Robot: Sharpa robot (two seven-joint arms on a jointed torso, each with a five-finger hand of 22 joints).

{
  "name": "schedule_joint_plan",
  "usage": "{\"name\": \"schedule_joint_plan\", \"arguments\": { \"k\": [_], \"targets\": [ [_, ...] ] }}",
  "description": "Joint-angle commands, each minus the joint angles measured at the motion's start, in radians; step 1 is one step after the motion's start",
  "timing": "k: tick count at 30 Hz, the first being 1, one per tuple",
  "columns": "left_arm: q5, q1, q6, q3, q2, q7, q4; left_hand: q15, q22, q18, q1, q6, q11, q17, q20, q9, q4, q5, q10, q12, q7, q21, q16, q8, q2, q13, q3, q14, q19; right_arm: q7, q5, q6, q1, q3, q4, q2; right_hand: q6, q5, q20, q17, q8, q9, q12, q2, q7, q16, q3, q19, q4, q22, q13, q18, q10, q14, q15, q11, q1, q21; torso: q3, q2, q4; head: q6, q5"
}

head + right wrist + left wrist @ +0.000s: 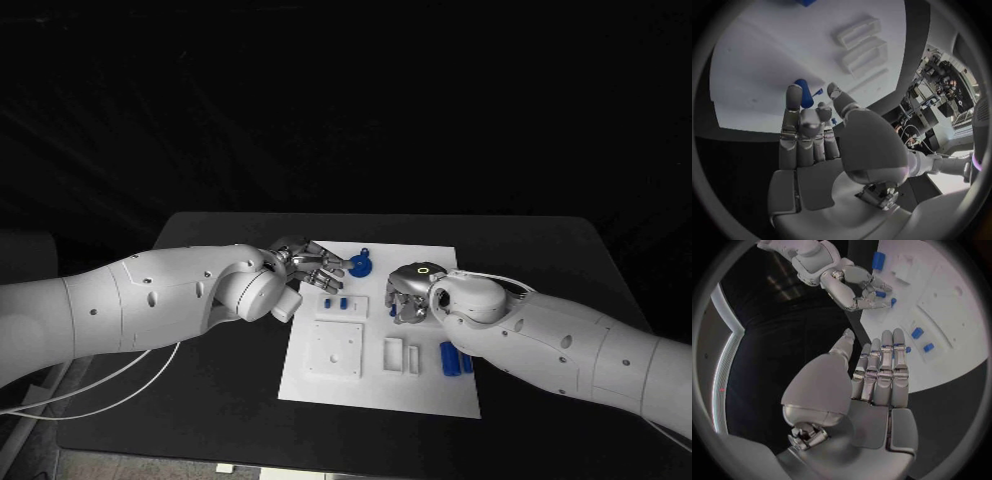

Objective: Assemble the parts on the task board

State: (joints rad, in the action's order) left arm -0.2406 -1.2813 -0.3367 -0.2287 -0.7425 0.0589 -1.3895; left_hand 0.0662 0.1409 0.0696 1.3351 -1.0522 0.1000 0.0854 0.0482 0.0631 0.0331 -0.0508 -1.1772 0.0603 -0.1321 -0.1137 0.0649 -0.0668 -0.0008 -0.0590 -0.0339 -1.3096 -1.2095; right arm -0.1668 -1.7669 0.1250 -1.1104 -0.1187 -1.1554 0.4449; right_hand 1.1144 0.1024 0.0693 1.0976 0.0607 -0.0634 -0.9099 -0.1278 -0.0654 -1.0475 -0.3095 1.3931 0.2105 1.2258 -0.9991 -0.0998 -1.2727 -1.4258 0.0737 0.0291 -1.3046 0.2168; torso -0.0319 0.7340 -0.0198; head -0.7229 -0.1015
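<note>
Watching a black table (pixel 216 400) in a dark room, I count one white board (pixel 375 385) mid-table, two blue parts (pixel 456 358) near its right edge, left hand (pixel 299 262) open, right hand (pixel 408 290) pinching a blue part (pixel 803 92).

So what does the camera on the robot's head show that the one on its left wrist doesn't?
Only the head view takes in the whole task board, the black table around it, and the blue round part at the board's far edge. Only the left wrist view shows the left hand from behind, fingers straight and holding nothing. Both show the right hand over the board and small blue parts lying on it.
</note>
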Motion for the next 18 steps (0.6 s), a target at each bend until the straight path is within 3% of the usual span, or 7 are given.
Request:
{"name": "schedule_joint_plan", "arguments": {
  "k": [1,7,18],
  "targets": [
    [-0.007,0.000,0.012,0.001,0.000,-0.009,-0.004,0.002,0.001,0.003,-0.002,-0.002,0.002,0.001,0.001,0.000,0.005,0.002,-0.008,-0.002,0.001,-0.003,-0.001,0.003,0.010,0.001,-0.001,-0.006,0.001,0.015,-0.057,0.015,0.000,-0.003,-0.003,-0.002,0.012,-0.002,0.004,0.003,0.001,0.001,-0.009,0.002,0.001,-0.008,-0.061,-0.006,0.026,0.021,-0.004,-0.007,-0.005,-0.002,0.008,0.006,0.001,0.013,0.0003,0.001,0.0016,-0.002,0.000],
    [-0.010,0.000,0.014,0.001,-0.001,-0.007,-0.003,0.002,0.001,0.003,-0.002,-0.002,0.002,0.001,0.001,0.000,0.005,0.002,-0.008,-0.002,0.001,-0.003,-0.001,0.003,0.010,0.001,-0.001,-0.006,0.001,0.012,-0.067,0.004,0.000,-0.011,0.000,-0.005,0.037,0.056,0.001,0.007,0.001,0.001,-0.016,0.008,0.002,-0.013,-0.138,-0.020,0.054,0.063,-0.011,-0.018,-0.006,-0.002,0.005,0.003,0.018,0.033,0.0021,0.000,0.0013,-0.007,-0.002],
    [-0.012,0.000,0.019,0.001,-0.003,-0.004,-0.004,0.002,0.002,0.003,-0.006,0.001,0.002,0.002,0.002,0.000,0.004,0.002,-0.007,-0.002,0.000,-0.005,-0.001,0.003,0.010,0.001,-0.001,-0.005,0.002,0.004,-0.079,0.019,0.000,-0.018,0.008,-0.012,0.046,0.048,-0.005,0.016,0.001,0.001,-0.035,0.018,-0.001,-0.027,-0.163,-0.023,0.048,0.089,-0.024,-0.026,-0.012,-0.008,0.002,-0.001,0.043,0.040,0.0014,0.000,0.0005,-0.011,-0.006]
  ]
}}
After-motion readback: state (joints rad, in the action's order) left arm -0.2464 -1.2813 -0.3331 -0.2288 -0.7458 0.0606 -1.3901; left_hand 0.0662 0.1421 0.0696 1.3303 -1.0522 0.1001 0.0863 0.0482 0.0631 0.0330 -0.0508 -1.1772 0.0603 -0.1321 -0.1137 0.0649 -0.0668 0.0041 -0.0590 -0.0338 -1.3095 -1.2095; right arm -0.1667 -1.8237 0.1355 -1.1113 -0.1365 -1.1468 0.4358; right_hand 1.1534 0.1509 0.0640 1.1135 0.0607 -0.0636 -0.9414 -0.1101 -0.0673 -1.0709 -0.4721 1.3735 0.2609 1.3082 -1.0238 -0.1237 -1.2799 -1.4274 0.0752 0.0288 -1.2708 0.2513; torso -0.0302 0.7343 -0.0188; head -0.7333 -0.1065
